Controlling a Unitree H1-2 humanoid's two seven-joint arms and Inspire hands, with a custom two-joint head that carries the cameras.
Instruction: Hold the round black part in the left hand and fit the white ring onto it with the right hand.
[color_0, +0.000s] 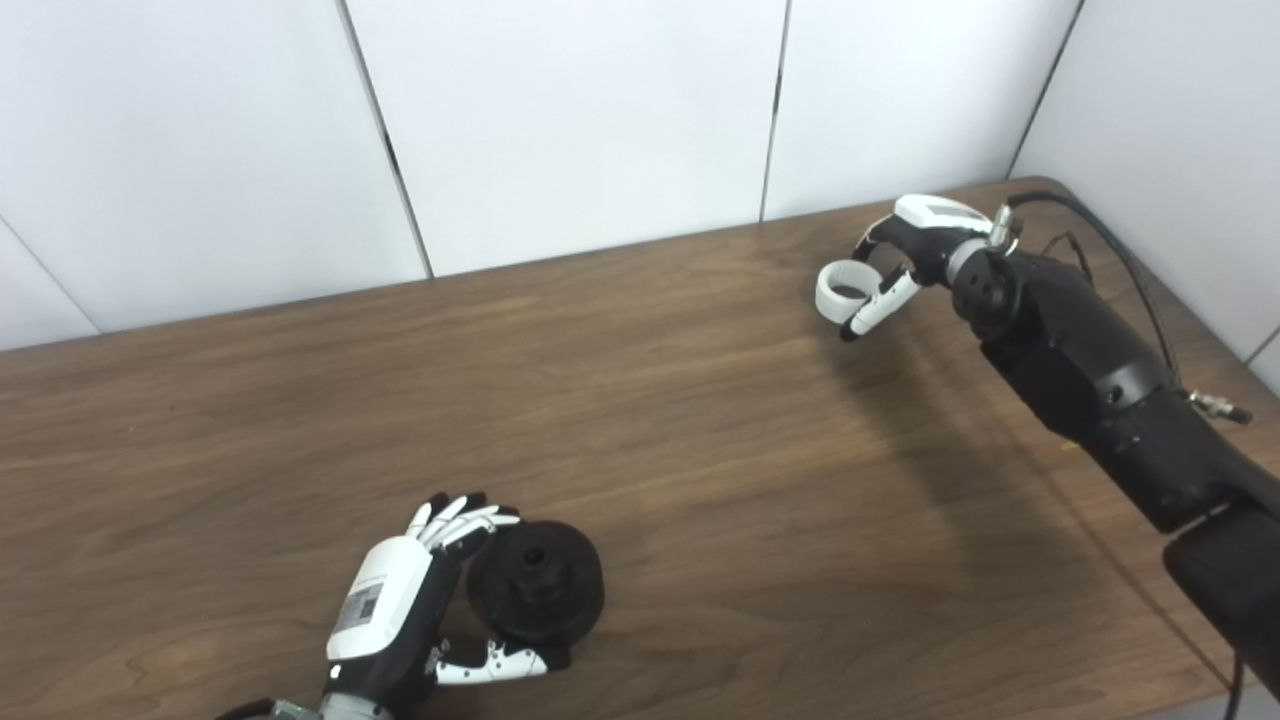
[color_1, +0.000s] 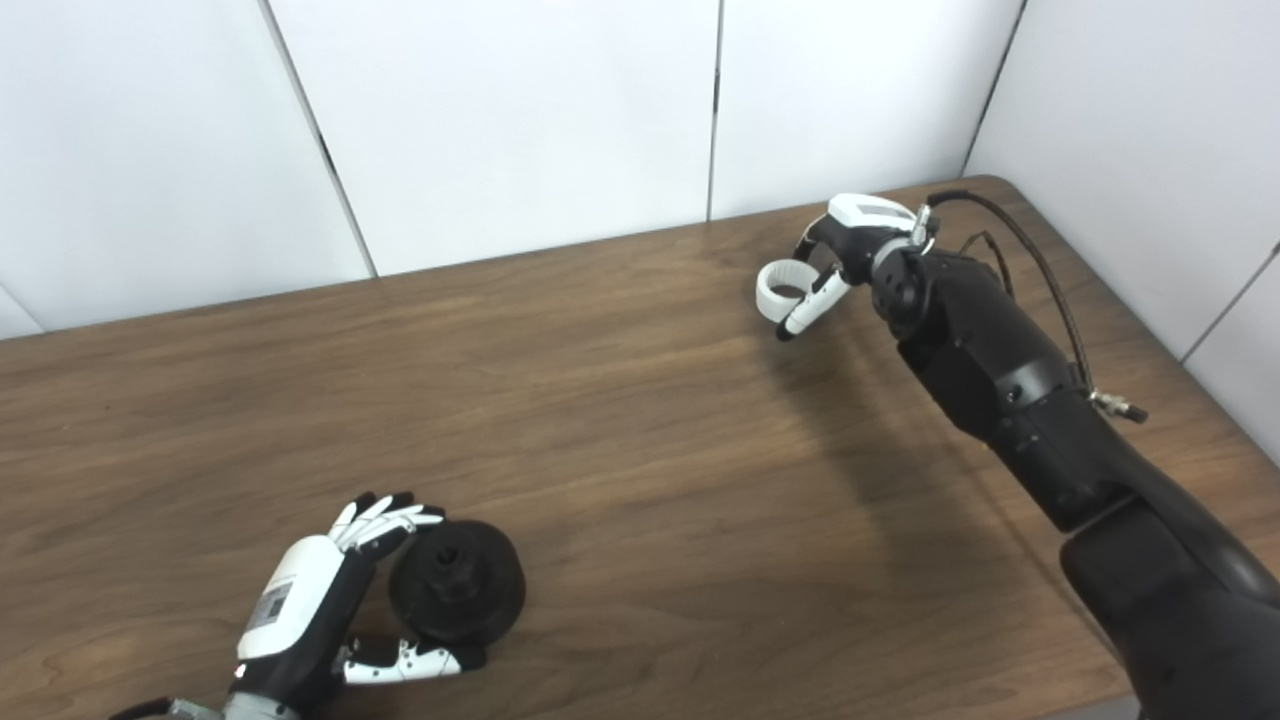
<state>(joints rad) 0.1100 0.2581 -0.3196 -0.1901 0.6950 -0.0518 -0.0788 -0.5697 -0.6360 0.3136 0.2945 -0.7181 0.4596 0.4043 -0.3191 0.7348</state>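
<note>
Near the front left of the brown wood-grain table (color_0: 640, 400), the left hand (color_0: 400, 610) is wrapped around the round black stepped plastic part (color_0: 537, 592), fingers over its top edge and thumb under it, so the holding half looks done. Well apart, at the far right corner, the right hand (color_0: 900, 262) is about to pinch the white plastic ring (color_0: 843, 288) between thumb and fingers. By my judgement, what remains is gripping the ring, carrying it across and seating it on the part.

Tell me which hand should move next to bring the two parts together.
Probably the right hand. Its fingers are open at the white ring far across the table, while the left hand cradles the round black part, seemingly ready to receive it.
</note>
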